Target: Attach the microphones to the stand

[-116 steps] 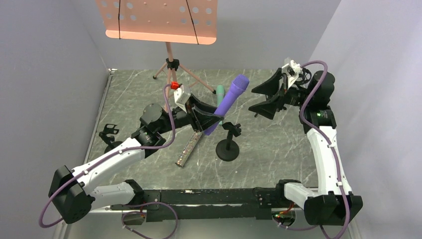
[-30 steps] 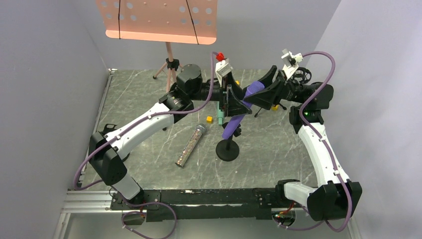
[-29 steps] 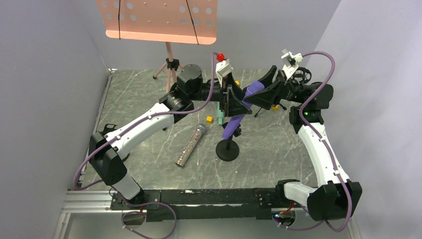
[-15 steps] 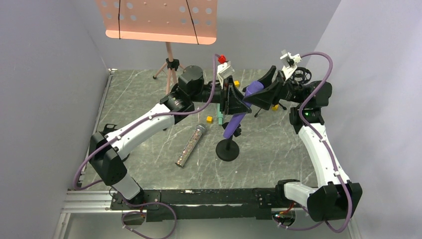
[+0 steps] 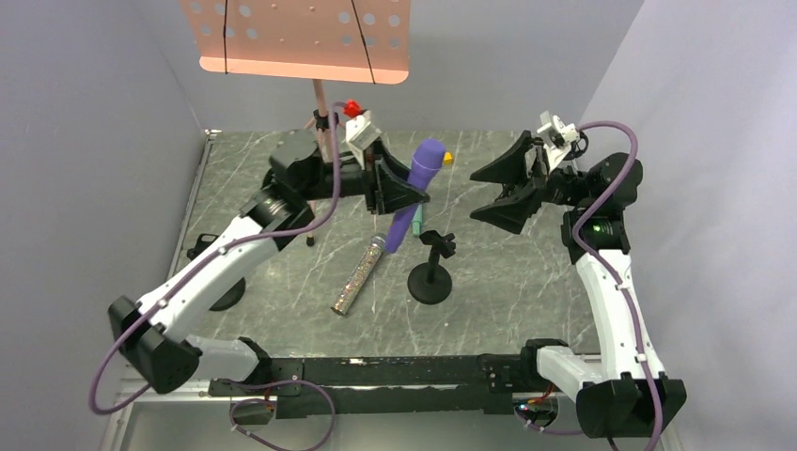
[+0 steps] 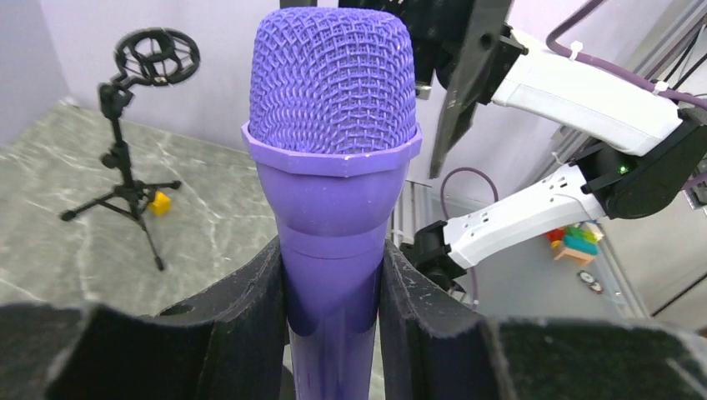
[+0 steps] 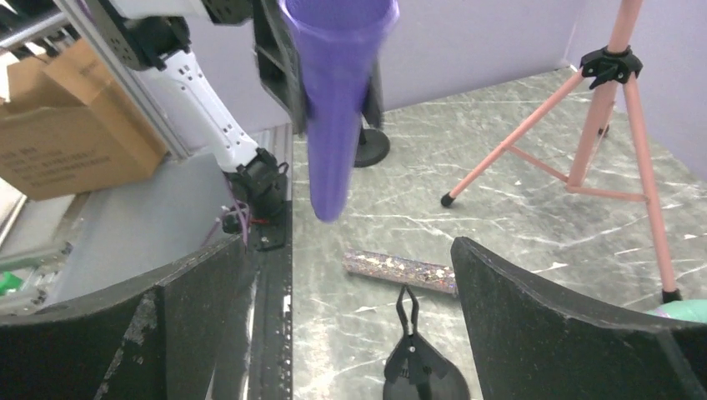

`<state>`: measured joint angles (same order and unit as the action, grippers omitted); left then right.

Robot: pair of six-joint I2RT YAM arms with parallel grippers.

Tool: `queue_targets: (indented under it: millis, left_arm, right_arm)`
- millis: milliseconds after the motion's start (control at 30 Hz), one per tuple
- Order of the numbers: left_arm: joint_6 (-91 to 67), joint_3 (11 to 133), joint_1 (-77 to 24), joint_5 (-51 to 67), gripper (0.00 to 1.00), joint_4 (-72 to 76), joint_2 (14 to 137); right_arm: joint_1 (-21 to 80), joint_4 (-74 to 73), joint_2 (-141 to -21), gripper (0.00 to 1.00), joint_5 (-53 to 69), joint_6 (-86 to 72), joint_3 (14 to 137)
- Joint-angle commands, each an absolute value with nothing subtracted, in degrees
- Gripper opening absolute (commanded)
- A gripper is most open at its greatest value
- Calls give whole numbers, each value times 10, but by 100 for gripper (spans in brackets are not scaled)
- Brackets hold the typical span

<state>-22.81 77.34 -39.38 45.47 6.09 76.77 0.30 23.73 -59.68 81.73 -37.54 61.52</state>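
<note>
My left gripper (image 5: 399,195) is shut on the purple microphone (image 5: 414,193) and holds it tilted, head up, above the table left of the black desk stand (image 5: 430,272). In the left wrist view the purple microphone (image 6: 333,158) sits clamped between both fingers. My right gripper (image 5: 503,188) is open and empty, raised to the right of the microphone; in its wrist view the purple microphone's tail (image 7: 333,108) hangs ahead of it. The glittery microphone (image 5: 359,274) lies on the table left of the stand, and shows in the right wrist view (image 7: 400,271). The teal microphone (image 7: 679,312) barely shows.
A pink music stand (image 5: 296,38) on a tripod (image 5: 320,132) stands at the back. A tripod stand with a shock mount (image 6: 133,167) stands at the back right. Another black round base (image 5: 214,293) sits at the left. A small yellow block (image 5: 448,158) lies behind the microphone.
My right gripper has let go of the purple microphone and drawn back to the right, open. My left gripper has carried the microphone leftward, away from the right gripper.
</note>
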Motion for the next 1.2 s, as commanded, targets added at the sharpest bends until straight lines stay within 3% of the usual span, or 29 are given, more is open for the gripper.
queue_targets:
  millis: [0, 33, 67, 167, 333, 833, 1167]
  left_arm:
    - [-146, 761, -385, 416, 6, 12, 694]
    - [-133, 757, -384, 410, 7, 3, 684]
    - [-121, 752, -382, 405, 7, -11, 675]
    - [-94, 741, -379, 387, 7, -38, 657]
    - [-78, 711, -379, 371, 7, -44, 641]
    - [-100, 656, -378, 364, 6, -5, 628]
    - [-102, 657, -379, 376, 6, 29, 649]
  right_arm:
    - [-12, -151, -579, 100, 802, 72, 658]
    - [-6, -289, -580, 100, 773, 198, 663]
    - [-3, -328, -580, 100, 750, 276, 652]
    - [-3, -351, -574, 100, 718, 401, 598]
    - [-3, -355, -578, 100, 762, 555, 516]
    - [65, -186, -609, 100, 732, 445, 453]
    - [102, -223, -640, 95, 718, 480, 467]
